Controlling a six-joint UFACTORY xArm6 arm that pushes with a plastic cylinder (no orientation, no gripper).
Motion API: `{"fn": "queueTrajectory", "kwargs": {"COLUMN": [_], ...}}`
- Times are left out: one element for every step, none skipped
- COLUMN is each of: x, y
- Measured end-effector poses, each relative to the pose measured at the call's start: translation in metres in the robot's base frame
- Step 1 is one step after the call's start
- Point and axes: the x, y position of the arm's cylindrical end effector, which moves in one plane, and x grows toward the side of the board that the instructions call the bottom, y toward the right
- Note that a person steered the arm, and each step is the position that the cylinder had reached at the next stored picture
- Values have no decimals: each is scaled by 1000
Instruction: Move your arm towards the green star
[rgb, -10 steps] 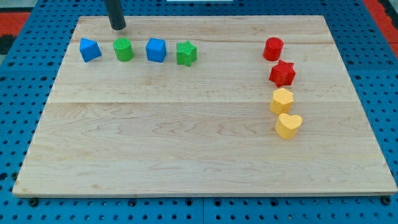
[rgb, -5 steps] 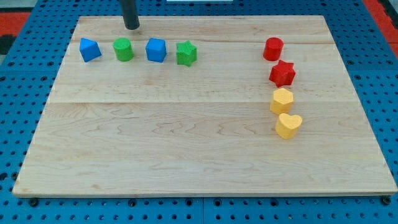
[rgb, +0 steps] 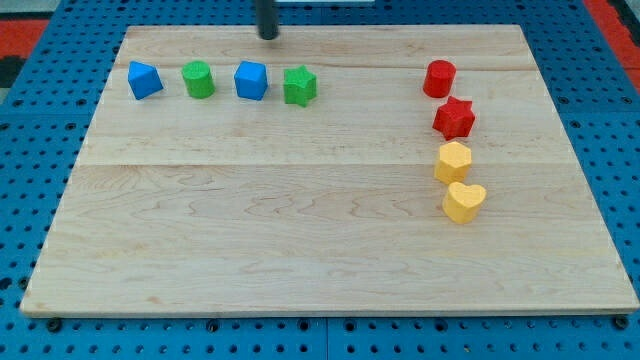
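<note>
The green star (rgb: 299, 86) lies on the wooden board near the view's top, at the right end of a row of blocks. My tip (rgb: 268, 36) is at the board's top edge, above and slightly left of the green star, above the gap between it and the blue cube (rgb: 251, 80). It touches no block.
Left of the blue cube stand a green cylinder (rgb: 198, 79) and another blue block (rgb: 144, 79). At the view's right, a column holds a red cylinder (rgb: 439, 78), red star (rgb: 454, 118), yellow hexagon (rgb: 452, 161) and yellow heart (rgb: 463, 201).
My tip has moved to the right along the board's top edge, from above the green cylinder to near the green star. No block has moved.
</note>
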Motion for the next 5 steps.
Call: {"fn": "queueTrajectory", "kwargs": {"x": [0,6,52,108,101], "y": [77,125,116,55,1]}}
